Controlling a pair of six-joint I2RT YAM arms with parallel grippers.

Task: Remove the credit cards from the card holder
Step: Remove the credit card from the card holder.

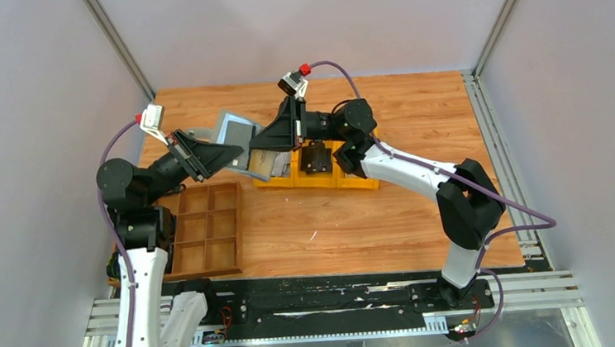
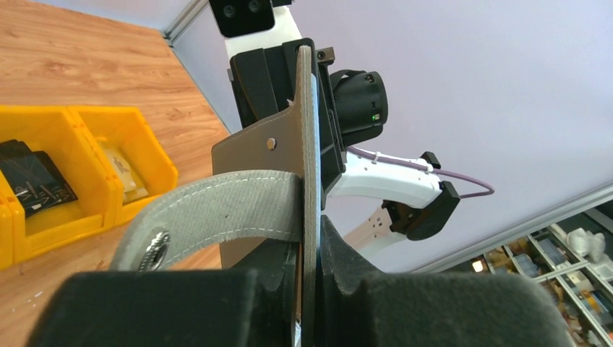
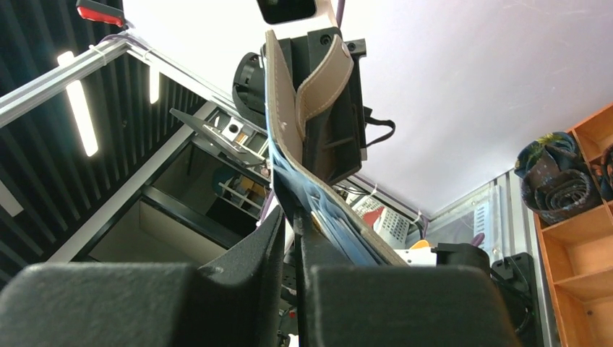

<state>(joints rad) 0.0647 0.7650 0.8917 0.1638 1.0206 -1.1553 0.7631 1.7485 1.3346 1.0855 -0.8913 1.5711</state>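
The grey-blue card holder [image 1: 234, 131] hangs in the air between both grippers, above the table's back left. My left gripper [image 1: 235, 156] is shut on its near edge. In the left wrist view the holder [image 2: 309, 166] stands edge-on between the jaws [image 2: 311, 289], its tab with a snap [image 2: 209, 210] curling left. My right gripper [image 1: 262, 140] meets the holder's other edge. In the right wrist view its jaws [image 3: 294, 267] are pressed on a thin sheet coming out of the holder's blue pockets [image 3: 340, 231], seemingly a credit card. Several loose cards [image 1: 269, 164] lie in a yellow bin.
A row of yellow bins [image 1: 354, 180] sits under the right gripper; the middle one holds several flat black cards. A brown wooden compartment tray [image 1: 238, 220] lies at the left by the left arm. Grey walls stand close on both sides.
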